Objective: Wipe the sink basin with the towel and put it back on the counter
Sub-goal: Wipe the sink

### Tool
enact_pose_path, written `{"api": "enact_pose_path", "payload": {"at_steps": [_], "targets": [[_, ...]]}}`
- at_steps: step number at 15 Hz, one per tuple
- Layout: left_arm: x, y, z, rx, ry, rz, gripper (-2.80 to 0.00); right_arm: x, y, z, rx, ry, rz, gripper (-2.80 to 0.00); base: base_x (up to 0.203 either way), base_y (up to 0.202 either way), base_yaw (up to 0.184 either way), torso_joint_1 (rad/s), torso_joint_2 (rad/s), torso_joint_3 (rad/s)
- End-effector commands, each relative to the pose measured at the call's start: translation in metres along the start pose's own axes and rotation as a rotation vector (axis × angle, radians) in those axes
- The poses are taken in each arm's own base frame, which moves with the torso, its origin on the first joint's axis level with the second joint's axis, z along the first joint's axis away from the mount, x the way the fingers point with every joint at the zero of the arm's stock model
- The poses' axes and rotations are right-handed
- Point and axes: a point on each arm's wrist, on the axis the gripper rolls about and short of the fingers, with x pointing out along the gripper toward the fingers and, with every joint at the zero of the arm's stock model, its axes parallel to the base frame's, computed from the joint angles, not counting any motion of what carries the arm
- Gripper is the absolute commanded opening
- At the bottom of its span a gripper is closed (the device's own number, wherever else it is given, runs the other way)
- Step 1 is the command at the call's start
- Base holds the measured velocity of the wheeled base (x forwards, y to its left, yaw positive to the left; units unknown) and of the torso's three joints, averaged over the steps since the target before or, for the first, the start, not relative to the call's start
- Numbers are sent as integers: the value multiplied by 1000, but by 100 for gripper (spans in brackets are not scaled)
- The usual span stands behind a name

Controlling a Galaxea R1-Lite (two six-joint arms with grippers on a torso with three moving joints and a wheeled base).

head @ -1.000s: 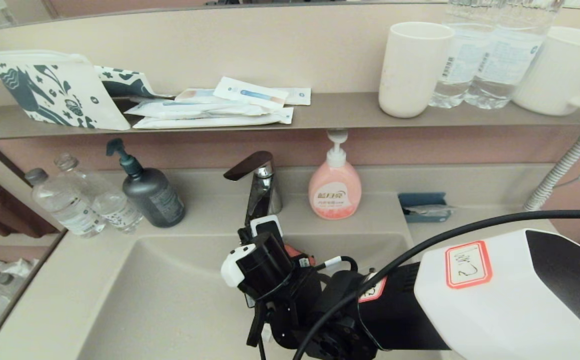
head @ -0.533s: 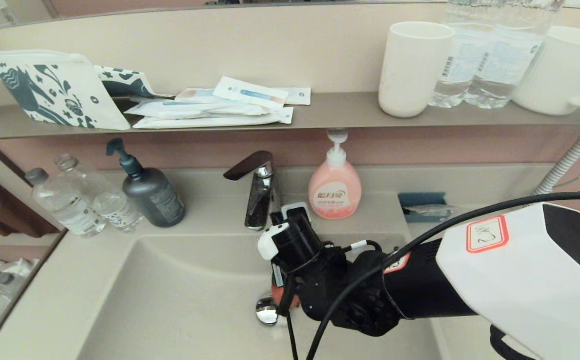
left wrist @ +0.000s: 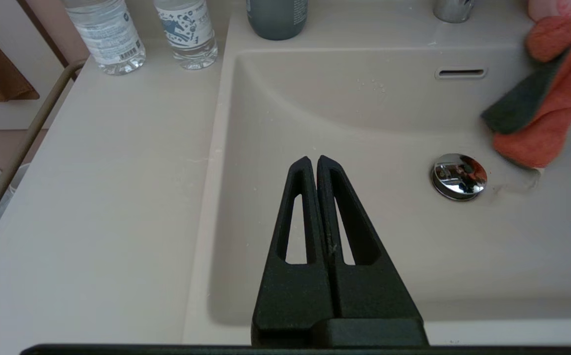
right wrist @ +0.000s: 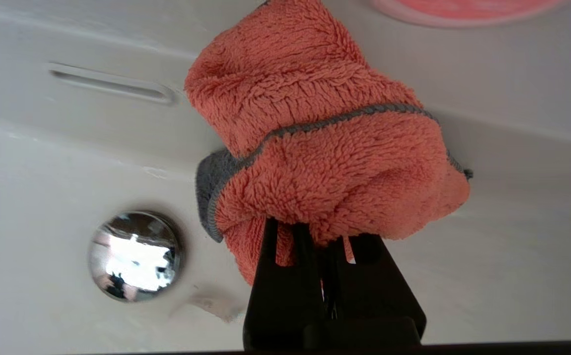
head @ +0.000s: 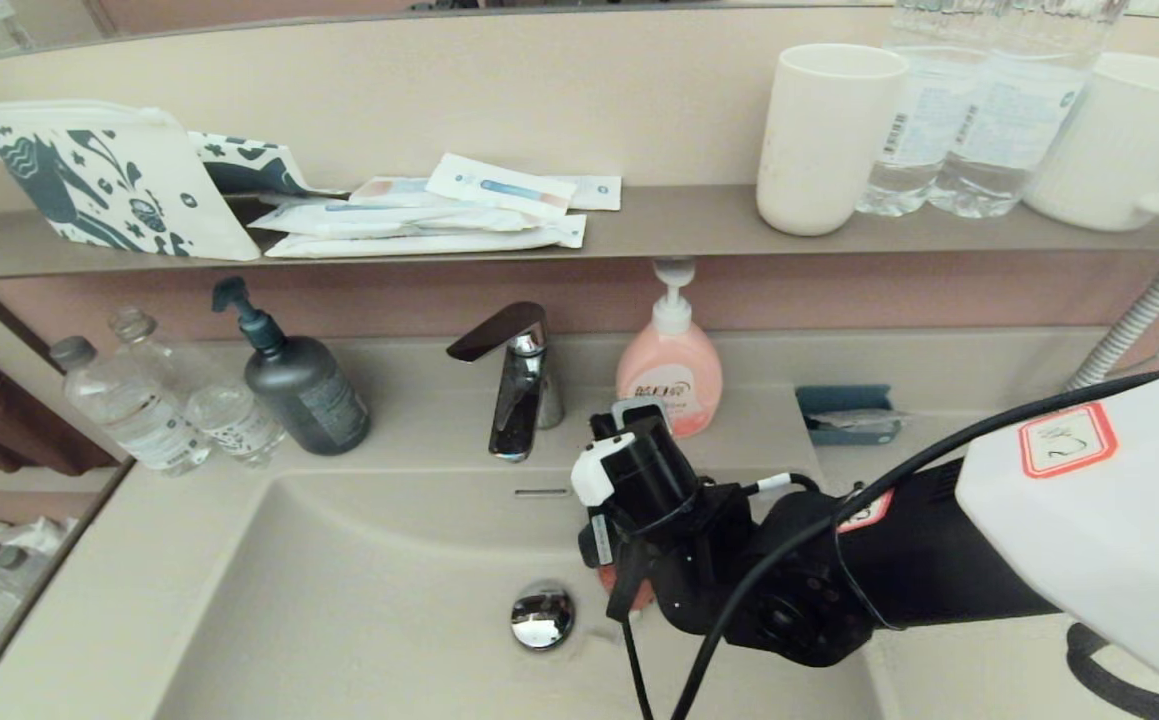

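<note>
The sink basin (head: 359,600) is a wide beige bowl with a chrome drain plug (head: 542,615) and an overflow slot (head: 542,492). My right gripper (right wrist: 315,229) is shut on the towel (right wrist: 324,162), a bunched orange fuzzy cloth with grey edging. The bunch hangs against the basin floor just right of the drain plug (right wrist: 135,255), below the back wall. In the head view only a scrap of the towel (head: 639,597) shows under the wrist. My left gripper (left wrist: 313,160) hovers shut and empty over the basin's near left part. The counter (head: 89,600) surrounds the basin.
A chrome tap (head: 514,385), a pink soap bottle (head: 669,375) and a dark pump bottle (head: 299,385) stand behind the basin. Two water bottles (head: 154,405) stand at the back left. A blue dish (head: 849,412) lies at the back right. A faint smudge (right wrist: 211,304) marks the floor beside the drain.
My right gripper has swept the towel rightward across the basin, from in front of the tap to right of the drain. The drain plug and overflow slot have come into view.
</note>
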Motion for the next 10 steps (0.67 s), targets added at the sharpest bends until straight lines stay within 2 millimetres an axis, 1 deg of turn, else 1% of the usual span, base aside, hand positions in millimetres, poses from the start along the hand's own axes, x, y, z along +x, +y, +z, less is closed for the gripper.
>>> {"api": "enact_pose_path", "payload": {"at_steps": [1,5,10], "targets": [[0,0,0,0,1,0,-280,-11,-10,4,8,-6,-7,-280,0,0,0,0,0,0],[0,0,0,0,1,0,-280,-27,-23,6,8,-9,-27,-280,0,0,0,0,0,0],[0,0,0,0,1,0,-280,-46,-45,-3,-7,14,-61,-280,0,0,0,0,0,0]]}}
